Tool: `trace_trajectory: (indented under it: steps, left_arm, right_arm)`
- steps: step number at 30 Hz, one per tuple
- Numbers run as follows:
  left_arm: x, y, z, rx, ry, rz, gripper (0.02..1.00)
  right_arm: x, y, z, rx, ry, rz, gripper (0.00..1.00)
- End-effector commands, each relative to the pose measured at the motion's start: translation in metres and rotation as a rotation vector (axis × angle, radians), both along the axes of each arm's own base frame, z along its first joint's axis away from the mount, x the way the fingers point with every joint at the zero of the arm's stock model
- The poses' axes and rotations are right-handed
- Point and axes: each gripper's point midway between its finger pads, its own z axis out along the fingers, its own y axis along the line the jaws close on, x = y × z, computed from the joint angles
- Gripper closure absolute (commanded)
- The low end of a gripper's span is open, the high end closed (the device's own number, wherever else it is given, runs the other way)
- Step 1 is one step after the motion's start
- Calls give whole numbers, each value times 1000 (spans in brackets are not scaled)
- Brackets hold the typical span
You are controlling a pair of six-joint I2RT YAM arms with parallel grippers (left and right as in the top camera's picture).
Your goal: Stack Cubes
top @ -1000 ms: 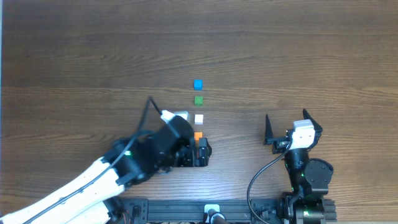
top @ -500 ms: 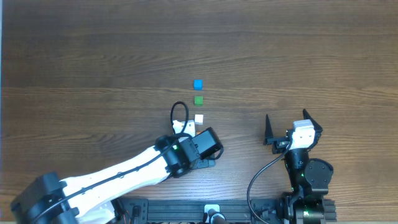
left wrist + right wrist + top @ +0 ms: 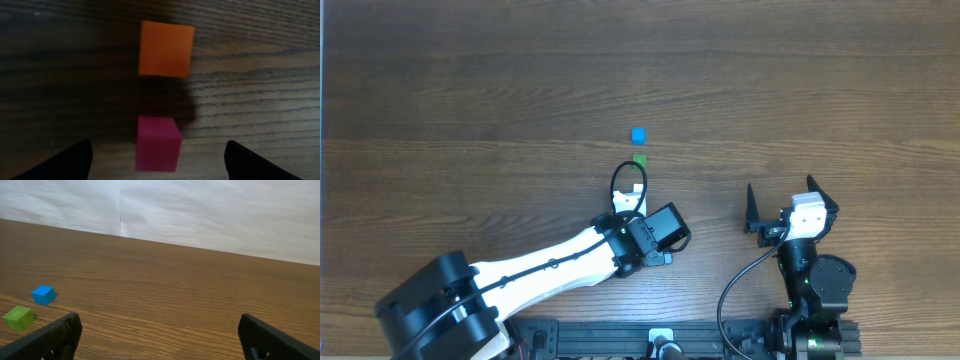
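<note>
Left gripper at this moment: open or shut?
Open. In its wrist view the left gripper has its fingers wide apart, with the magenta cube resting on the table between them, touched by neither.

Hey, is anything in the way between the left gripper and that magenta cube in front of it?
Nothing visible. The small magenta cube sits on the bare wooden table, lined up between the open fingers of the left gripper. The orange cube lies beyond it, apart from it, out of the path.
</note>
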Motion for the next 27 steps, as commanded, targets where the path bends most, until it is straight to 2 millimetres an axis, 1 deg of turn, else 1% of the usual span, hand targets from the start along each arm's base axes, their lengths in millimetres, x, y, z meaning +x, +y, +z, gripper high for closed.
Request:
trace_trajectory:
  steps: [1, 7, 16, 22, 23, 27]
  left_arm:
    - [3, -4, -5, 23, -15, -65, 174]
    - [-1, -3, -16, 52, 15, -123, 220]
    - [-1, -6, -16, 54, 10, -193, 327]
    - [-1, -6, -16, 56, 10, -197, 459]
    - [-1, -6, -16, 56, 10, -197, 516]
    - [-1, -6, -16, 57, 10, -197, 599]
  right_arm:
    - [0, 1, -3, -4, 3, 2, 9]
    - [0, 1, -3, -4, 3, 2, 7]
    - [0, 1, -3, -4, 3, 2, 9]
    - [0, 1, -3, -4, 3, 2, 9]
    - [0, 1, -3, -4, 3, 2, 7]
    - [0, 1, -3, -4, 3, 2, 7]
